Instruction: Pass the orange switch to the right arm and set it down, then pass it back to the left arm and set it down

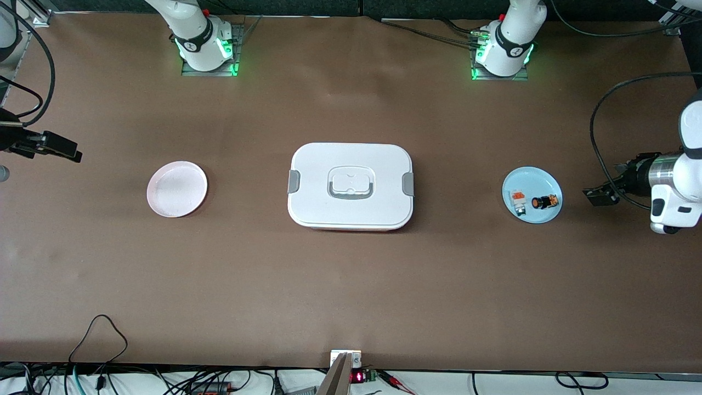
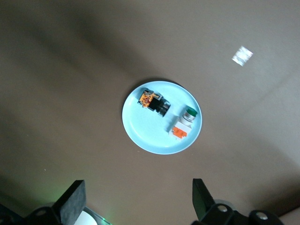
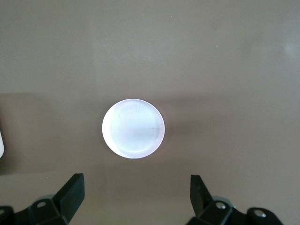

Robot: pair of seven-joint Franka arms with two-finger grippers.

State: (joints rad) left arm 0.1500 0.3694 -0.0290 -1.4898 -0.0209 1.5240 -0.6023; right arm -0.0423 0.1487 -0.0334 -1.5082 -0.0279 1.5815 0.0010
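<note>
A brown desk is seen from above, with two white arms mounted along its upper edge. A large white box with grey side clips and a grey-rimmed handle is set at the middle of the desk.

Toward the left arm's end of the desk, a pale blue plate is laid flat. On it the orange switch, a small black cylinder with an orange cap, is lying on its side. Just beside it on the same plate a small white block with an orange patch is placed. In the left wrist view the switch and the block are seen apart from each other on the plate, and a green-capped part is seen at one end of the block.

Toward the right arm's end, a pale pink plate is laid flat, well apart from the box.

The left claw is held in the air near the desk's edge, just beside the blue plate, and nothing is gripped. In its wrist view its fingers are spread wide, with the blue plate between them farther off.

The right claw is held at the other end of the desk, well apart from the pink plate. Its fingers are spread wide too, with nothing between them.
</note>
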